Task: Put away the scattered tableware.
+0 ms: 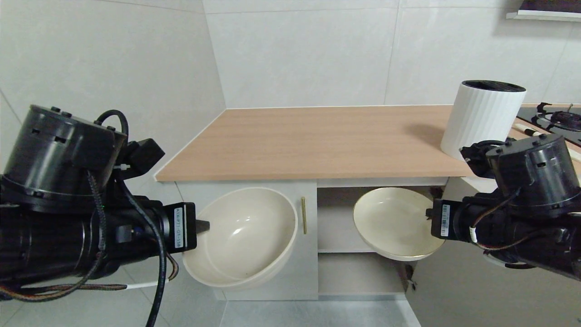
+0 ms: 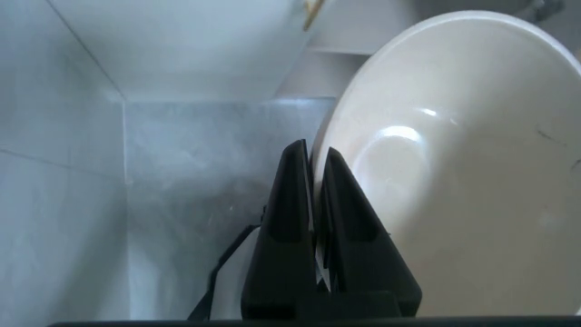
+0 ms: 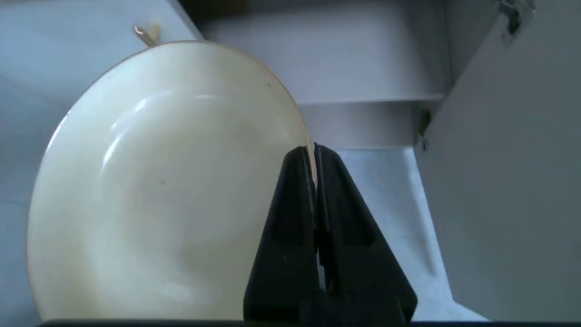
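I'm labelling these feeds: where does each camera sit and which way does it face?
Head view: on the head, facing forward and down at countertop and open cabinet; shows both arms, left gripper on the bowl, right gripper on the plate.
Left wrist view: on that wrist, looking along its gripper at the bowl.
Right wrist view: on that wrist, along its gripper at the plate.
Shared: plate in head and right wrist views.

A deep cream ceramic bowl (image 1: 245,236) is left of a shallow cream plate (image 1: 395,225), both before the white cabinet (image 1: 308,268). Above, a white ribbed container (image 1: 483,120) stands on the wooden worktop (image 1: 317,141), toward its right.
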Motion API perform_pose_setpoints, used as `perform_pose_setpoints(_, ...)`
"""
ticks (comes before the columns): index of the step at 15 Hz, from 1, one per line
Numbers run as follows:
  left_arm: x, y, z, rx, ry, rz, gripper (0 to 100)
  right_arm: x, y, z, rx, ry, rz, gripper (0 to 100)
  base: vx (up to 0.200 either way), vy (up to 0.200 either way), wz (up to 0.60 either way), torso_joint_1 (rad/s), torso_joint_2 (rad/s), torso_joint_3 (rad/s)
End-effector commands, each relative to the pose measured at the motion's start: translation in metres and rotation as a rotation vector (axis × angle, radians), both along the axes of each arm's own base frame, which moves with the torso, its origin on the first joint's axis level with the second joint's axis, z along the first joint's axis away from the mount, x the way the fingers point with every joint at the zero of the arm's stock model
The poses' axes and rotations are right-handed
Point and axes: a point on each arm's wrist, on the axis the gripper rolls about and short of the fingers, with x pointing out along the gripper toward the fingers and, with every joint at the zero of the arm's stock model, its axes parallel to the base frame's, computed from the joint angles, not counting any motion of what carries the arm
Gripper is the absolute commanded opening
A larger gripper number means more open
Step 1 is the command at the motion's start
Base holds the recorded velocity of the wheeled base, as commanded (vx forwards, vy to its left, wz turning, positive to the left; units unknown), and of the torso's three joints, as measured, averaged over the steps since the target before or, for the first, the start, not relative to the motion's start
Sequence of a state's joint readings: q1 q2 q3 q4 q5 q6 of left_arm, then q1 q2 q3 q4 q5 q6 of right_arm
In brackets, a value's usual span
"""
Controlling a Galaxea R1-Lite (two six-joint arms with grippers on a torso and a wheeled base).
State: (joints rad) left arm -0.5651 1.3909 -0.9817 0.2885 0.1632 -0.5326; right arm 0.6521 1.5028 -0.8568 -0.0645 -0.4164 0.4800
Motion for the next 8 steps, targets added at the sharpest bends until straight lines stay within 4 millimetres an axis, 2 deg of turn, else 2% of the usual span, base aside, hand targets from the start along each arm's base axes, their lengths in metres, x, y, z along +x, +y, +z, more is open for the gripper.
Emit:
perform_pose_setpoints(1, 0.004, -0.003, -0.005, 0.013, 0.021, 0.002, 0, 0.006, 0.005, -0.011, -0.027, 0.035, -0.001, 0, 0.000, 0.000, 0.00, -0.100, 0.28, 0.188)
perform_pose_setpoints(8, 0.008, -0.005, -0.008, 0.016, 0.026, 0.002, 0, 0.015, 0.007, -0.023, -0.053, 0.072, -0.016, 0, 0.000, 0.000, 0.00, -0.137, 0.44, 0.299)
